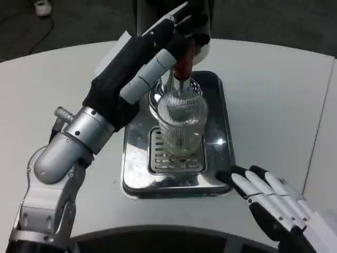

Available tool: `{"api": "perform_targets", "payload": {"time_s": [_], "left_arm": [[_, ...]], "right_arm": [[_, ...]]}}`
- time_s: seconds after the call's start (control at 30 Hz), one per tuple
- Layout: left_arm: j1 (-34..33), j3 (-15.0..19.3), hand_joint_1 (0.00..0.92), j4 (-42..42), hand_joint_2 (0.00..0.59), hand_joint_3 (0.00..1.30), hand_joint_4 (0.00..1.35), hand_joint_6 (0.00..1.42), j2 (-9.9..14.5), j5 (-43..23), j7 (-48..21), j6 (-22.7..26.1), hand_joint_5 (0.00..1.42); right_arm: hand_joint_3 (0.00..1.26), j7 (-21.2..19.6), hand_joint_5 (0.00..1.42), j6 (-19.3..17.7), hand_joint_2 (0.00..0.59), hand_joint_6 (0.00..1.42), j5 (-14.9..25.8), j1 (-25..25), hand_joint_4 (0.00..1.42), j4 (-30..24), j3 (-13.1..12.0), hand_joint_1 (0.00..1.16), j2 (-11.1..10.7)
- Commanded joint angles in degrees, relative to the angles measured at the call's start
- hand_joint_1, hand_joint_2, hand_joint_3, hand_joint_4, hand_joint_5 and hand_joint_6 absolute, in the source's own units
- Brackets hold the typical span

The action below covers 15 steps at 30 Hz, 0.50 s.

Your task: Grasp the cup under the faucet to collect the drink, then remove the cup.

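Looks like a robot test lab or demo room rather than a home kitchen. Round white worktop standing on dark grey carpet, with a cable trailing over the floor at the upper left. White sneaker of a bystander at the top edge. Polished steel drip tray with slotted grate, set under a black drink dispenser as a staged station.

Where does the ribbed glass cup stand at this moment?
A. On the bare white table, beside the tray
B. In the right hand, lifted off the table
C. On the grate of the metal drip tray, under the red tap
C: the cup stands on the grate of the drip tray, just below the red tap, and neither hand holds it.
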Motion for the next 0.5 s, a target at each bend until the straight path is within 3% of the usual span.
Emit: {"api": "perform_targets", "payload": {"time_s": [0.03,0.13,0.5], "left_arm": [[1.28,-0.81,0.196,-1.13,0.102,0.13,0.12,0.19,-0.72,0.34,-1.20,0.86,0.20],[0.95,-1.29,0.191,0.11,0.103,0.13,0.12,0.19,-0.07,1.08,-2.72,0.39,0.20],[-1.80,-7.51,0.006,4.06,0.087,0.20,0.13,0.16,8.85,11.54,-9.66,-8.38,0.20]], "right_arm": [[0.10,-0.58,0.00,-0.39,0.446,0.00,0.64,5.07,0.05,-0.73,0.28,0.56,2.03],[0.10,-0.71,0.00,-0.59,0.446,0.00,0.78,5.28,0.05,-0.73,0.23,0.56,2.02],[0.10,0.04,0.00,1.13,0.446,0.00,-1.22,1.97,0.05,-0.73,3.03,0.56,2.12]]}}
